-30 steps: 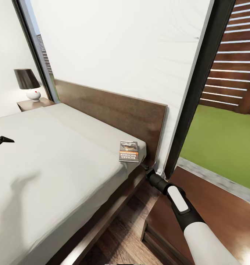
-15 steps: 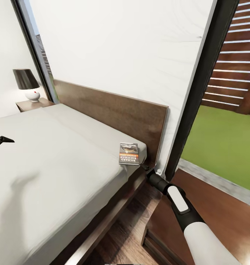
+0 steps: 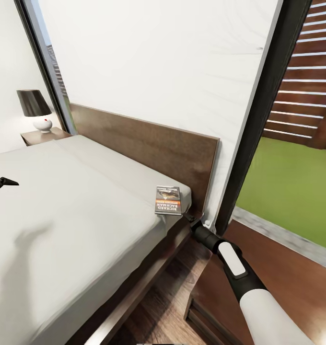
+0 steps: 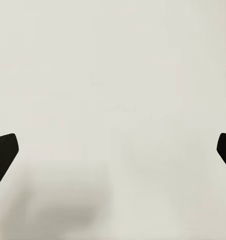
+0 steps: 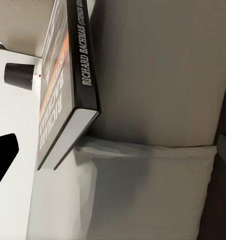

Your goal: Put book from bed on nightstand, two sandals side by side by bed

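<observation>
A: Where's the book (image 3: 168,200)?
B: On the bed (image 3: 62,201) corner by the headboard, overhanging. Light, stiff; pinch that free edge. Right claw (image 3: 188,218): can't tell if it's parted

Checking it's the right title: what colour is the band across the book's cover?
Orange, on the dark grey cover of the book; clearest in the right wrist view.

book (image 5: 68,85) spine: "richard bachman (stephen king)"; cover (image 3: 168,200): "richard bachman".
</observation>
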### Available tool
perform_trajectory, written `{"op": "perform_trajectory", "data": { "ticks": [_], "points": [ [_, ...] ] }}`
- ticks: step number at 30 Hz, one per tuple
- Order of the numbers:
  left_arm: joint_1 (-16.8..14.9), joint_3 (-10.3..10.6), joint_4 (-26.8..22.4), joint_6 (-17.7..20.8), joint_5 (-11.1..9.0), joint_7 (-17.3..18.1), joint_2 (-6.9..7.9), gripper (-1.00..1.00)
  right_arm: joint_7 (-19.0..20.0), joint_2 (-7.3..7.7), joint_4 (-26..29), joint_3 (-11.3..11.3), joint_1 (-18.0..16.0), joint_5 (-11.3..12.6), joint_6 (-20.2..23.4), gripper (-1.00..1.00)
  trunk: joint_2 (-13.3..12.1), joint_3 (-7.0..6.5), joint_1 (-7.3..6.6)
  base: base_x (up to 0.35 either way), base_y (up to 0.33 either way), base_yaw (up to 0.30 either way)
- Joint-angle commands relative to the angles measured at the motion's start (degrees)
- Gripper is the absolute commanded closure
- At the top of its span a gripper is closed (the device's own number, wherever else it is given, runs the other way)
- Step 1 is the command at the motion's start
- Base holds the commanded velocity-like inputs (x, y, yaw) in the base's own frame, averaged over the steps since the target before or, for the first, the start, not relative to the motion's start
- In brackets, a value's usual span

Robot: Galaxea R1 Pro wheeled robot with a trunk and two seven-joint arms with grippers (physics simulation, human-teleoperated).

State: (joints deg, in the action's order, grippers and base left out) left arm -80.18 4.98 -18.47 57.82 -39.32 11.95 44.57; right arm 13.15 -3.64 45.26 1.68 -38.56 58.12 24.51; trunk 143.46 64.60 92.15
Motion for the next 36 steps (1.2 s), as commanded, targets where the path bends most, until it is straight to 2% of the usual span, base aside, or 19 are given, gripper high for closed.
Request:
{"op": "perform_trajectory", "data": {
  "ticks": [1, 36],
  "points": [
    [-0.06, 0.47, 0.01, 0.0, 0.21, 0.53, 0.08, -1.0, 0.04, -0.05, 0.0, 0.18, -0.03, 0.32, 0.37, -1.0, 0.02, 0.05, -0.01, 0.0, 0.0, 0.0],
    [-0.05, 0.47, 0.01, -0.07, 0.21, 0.5, 0.08, -1.0, 0.04, -0.13, 0.0, 0.17, -0.04, 0.32, 0.34, -1.0, 0.02, 0.05, -0.01, 0.0, 0.0, 0.0]
  ]
}}
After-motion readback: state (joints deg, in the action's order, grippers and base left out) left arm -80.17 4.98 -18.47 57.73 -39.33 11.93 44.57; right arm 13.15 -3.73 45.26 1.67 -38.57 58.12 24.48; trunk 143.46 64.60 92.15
